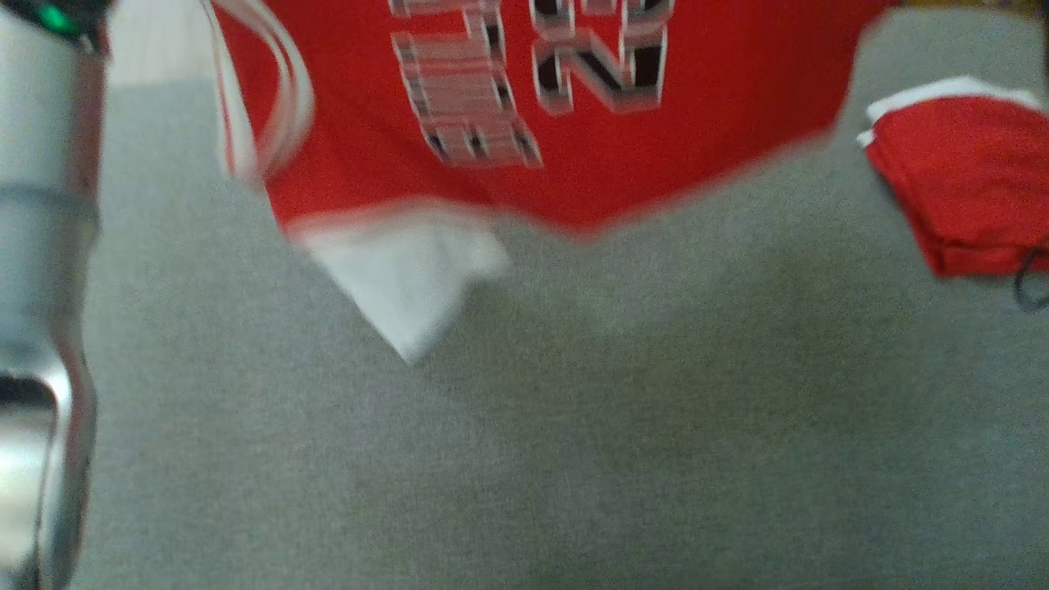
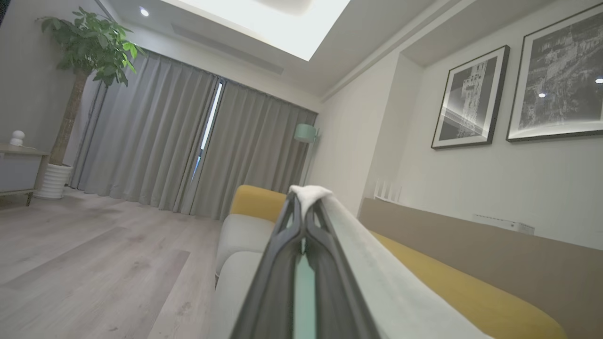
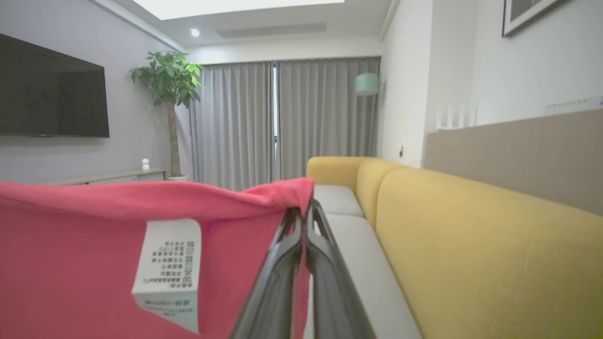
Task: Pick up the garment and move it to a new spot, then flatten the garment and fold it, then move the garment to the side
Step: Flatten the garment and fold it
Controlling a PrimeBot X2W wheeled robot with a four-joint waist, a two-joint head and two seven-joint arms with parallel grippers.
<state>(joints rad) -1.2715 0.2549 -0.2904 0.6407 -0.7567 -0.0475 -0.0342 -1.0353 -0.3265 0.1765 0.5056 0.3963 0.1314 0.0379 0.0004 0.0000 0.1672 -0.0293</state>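
Observation:
The garment [image 1: 574, 106] is a red jersey with large grey-and-black numerals and white trim; in the head view it hangs blurred above the grey sofa seat [image 1: 574, 426], a white part [image 1: 410, 279] dangling lowest. My left gripper [image 2: 304, 200] is shut on the garment's white edge [image 2: 358, 254], which drapes down to the right of the fingers. My right gripper [image 3: 304, 209] is shut on the garment's red cloth [image 3: 94, 254], which spreads to its left with a white care label [image 3: 169, 270].
A second, folded red-and-white garment [image 1: 967, 180] lies on the seat at the right. My pale left forearm [image 1: 41, 287] runs down the left edge. The wrist views show a yellow sofa back [image 3: 471, 235], wooden floor [image 2: 94, 263], curtains and a potted plant [image 3: 169, 80].

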